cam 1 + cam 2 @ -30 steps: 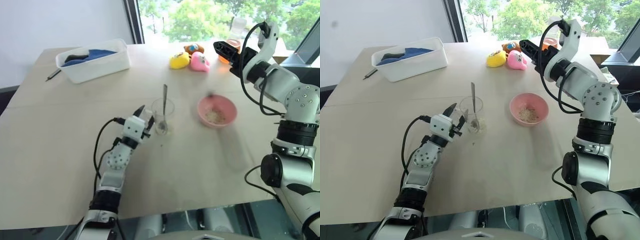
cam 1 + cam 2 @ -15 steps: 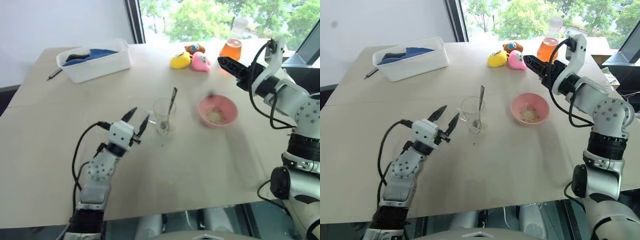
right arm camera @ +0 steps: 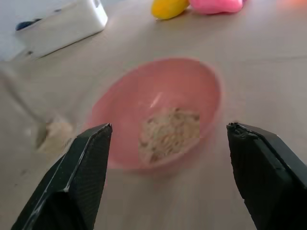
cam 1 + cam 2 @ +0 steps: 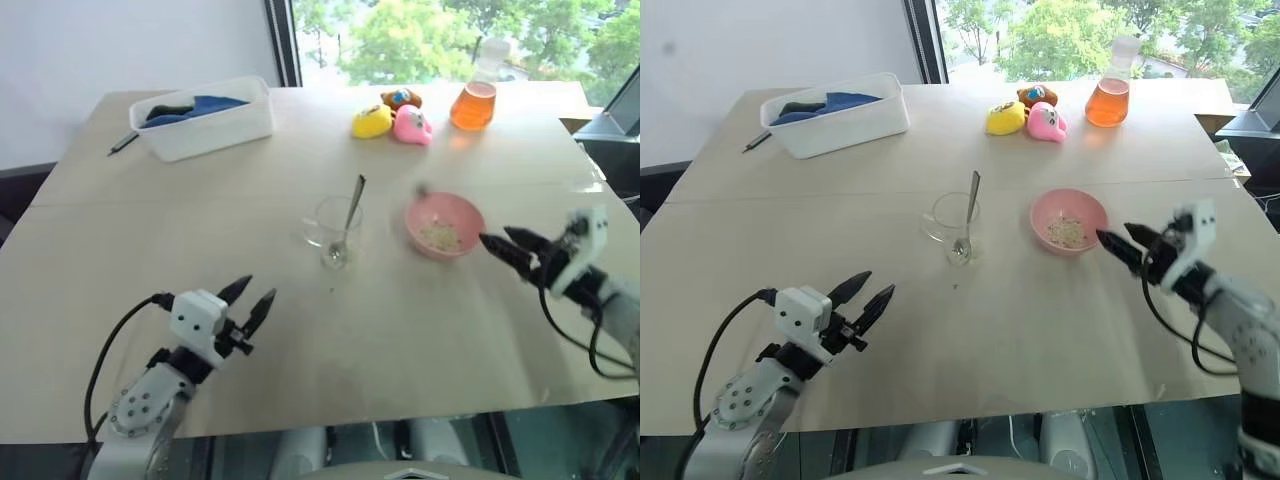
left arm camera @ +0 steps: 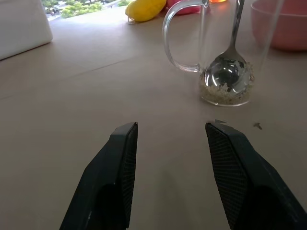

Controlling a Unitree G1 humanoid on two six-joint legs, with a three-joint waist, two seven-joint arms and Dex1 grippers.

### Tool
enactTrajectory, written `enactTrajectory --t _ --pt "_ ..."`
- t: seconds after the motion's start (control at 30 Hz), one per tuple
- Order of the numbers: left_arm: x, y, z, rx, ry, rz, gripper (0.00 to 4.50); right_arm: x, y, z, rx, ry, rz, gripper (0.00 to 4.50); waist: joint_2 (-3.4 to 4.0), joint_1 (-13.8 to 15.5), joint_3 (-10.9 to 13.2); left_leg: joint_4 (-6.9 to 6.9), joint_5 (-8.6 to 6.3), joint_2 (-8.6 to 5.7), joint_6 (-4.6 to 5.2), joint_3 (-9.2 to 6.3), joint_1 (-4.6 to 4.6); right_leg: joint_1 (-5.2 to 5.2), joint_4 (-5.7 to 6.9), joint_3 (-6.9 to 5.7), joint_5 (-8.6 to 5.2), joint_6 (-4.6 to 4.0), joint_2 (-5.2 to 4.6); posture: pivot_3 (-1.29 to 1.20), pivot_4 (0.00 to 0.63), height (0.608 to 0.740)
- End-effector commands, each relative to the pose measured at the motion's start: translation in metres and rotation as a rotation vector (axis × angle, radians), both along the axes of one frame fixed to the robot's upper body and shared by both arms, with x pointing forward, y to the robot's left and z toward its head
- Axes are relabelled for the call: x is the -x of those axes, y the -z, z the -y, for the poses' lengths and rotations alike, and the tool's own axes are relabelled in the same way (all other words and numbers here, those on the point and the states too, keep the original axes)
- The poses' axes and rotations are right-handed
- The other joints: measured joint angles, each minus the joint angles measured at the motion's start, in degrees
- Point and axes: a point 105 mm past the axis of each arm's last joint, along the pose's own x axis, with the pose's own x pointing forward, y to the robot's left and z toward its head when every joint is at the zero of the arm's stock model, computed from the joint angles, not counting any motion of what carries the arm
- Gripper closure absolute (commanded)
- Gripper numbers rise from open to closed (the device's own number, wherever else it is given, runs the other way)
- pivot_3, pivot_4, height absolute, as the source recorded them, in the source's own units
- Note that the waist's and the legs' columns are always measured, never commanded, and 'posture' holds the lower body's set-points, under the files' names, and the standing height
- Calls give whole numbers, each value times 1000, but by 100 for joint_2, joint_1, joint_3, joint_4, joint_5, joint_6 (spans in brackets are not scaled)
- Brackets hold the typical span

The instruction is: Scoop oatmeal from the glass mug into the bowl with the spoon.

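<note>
One clear glass mug [image 4: 949,217] stands mid-worktop [image 4: 1040,320] with one shiny spoon [image 4: 967,214] leaning inside, its head on a thin layer of flakes. One pink bowl [image 4: 1069,221], just beside it, holds a clump of pale oatmeal [image 4: 1068,231]. Both hands, left hand [image 4: 862,300] and right hand [image 4: 1118,243], are spread and empty.

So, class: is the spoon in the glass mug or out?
In: the spoon stands in the upright glass mug, its head among oatmeal at the bottom.
</note>
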Motion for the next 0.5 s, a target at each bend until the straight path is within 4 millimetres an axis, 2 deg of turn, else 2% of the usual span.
enactTrajectory --t 0.03,0.1,0.2,0.37,0.5 --pt "13 -1 -2 4 12 -26 2198 33 -1 -23 133 -162 108 631 -1 -18 0 0 0 0 1 1 6 4 3 2 0 0 2 0 150 740" --pt "27 15 -4 -25 23 -90 2198 53 24 -36 210 -249 89 631 -7 -44 2 -2 -3 2 3 2 38 28 -2 10 -2 -1 16 0 150 740" --pt "35 23 -4 -35 34 -122 2198 65 42 -45 244 -288 87 631 -15 -51 6 -8 -6 3 7 6 63 44 -9 19 -5 -4 30 0 150 740" --pt "38 24 3 -37 49 -121 2198 66 55 -49 228 -276 83 631 -26 -19 3 -3 -6 3 6 8 83 66 -6 41 -15 -24 31 0 150 740" --pt "36 25 6 -45 35 -117 2198 61 60 -41 233 -245 72 631 -30 -7 6 -3 -6 -1 7 8 85 74 -14 50 -15 -24 31 0 150 740"
